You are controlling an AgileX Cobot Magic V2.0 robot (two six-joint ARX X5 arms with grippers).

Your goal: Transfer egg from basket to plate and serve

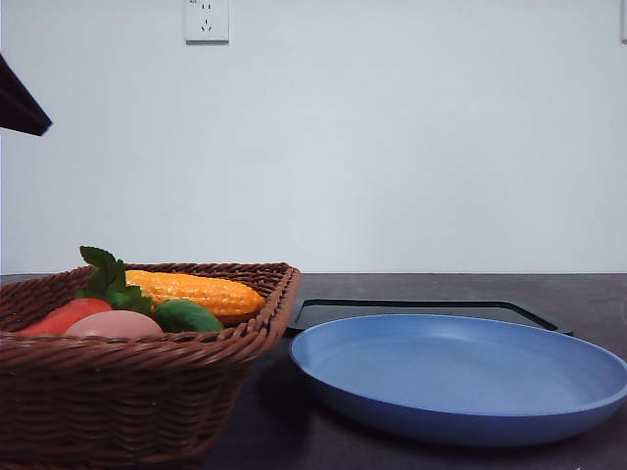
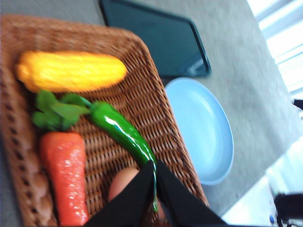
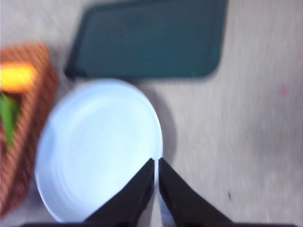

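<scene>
egg (image 1: 115,324): lower left of front frame, lying in basket (image 1: 118,392) between carrot and green pepper; in left wrist view partly hidden behind the finger tips (image 2: 124,182)
basket: brown wicker, left side of front frame, on the counter (image 1: 588,289), just beside the plate
basket contents: corn (image 1: 196,292) toward the back, carrot (image 1: 64,316) with green leaves at left, green pepper (image 1: 186,316) right of egg
plate (image 1: 460,377): blue, bare, lower right of front frame; near rim close to basket corner, touching or not cannot tell
tray (image 1: 421,310): black, flat, behind plate in front frame, its near edge hidden by the plate rim
left gripper (image 2: 155,166): bottom centre of left wrist frame, above basket interior; fingers (image 2: 137,194) pressed together at the tips, nothing between them; tips over pepper's end and the egg, contact cannot be told
right gripper (image 3: 156,163): bottom centre of right wrist frame, over plate's rim; fingers (image 3: 135,194) clenched, only a thin slit between, holding nothing
right wrist frame: blurred; plate centre-left, tray at top, basket corner at left edge
wall socket (image 1: 207,20): top of front frame, on white wall
</scene>
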